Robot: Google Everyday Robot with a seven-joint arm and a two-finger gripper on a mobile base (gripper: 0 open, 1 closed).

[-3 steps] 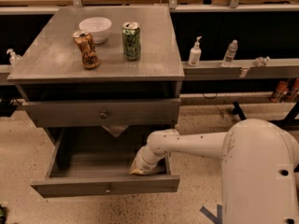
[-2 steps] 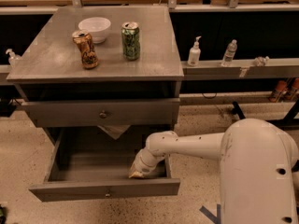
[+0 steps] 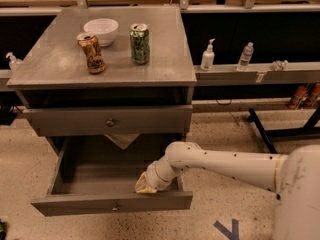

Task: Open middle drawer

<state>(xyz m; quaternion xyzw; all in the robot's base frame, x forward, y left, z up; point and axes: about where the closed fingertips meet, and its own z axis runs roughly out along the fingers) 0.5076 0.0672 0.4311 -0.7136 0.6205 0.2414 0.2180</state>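
Clerk: Entry one, the middle drawer (image 3: 95, 203). Location?
Keeper: Lowest front showing on the grey cabinet (image 3: 55, 66), drawn well out toward the camera. Small knob (image 3: 116, 207) at the panel's centre. The upper drawer (image 3: 150, 120) sits nearly flush above it.
Clerk: Step in hand, and how best done?
Keeper: Judged to be the lift away after the pull. The contact is right of centre, so the lift should run straight up clear of the panel; a sideways load may rack the box. It should ease clear of the drawer, since a bowl (image 3: 101, 30), a green can (image 3: 140, 44) and a brown can (image 3: 92, 53) stand on top and a jolt could shake them.
Clerk: Entry two, the gripper (image 3: 144, 184)?
Keeper: Inside the drawer at its right front, just behind the front panel. Jaws spread or pressed together: cannot tell.
Clerk: Arm (image 3: 225, 164), pose?
Keeper: Reaches in low from the right, forearm near level, wrist bent down and leftward into the box
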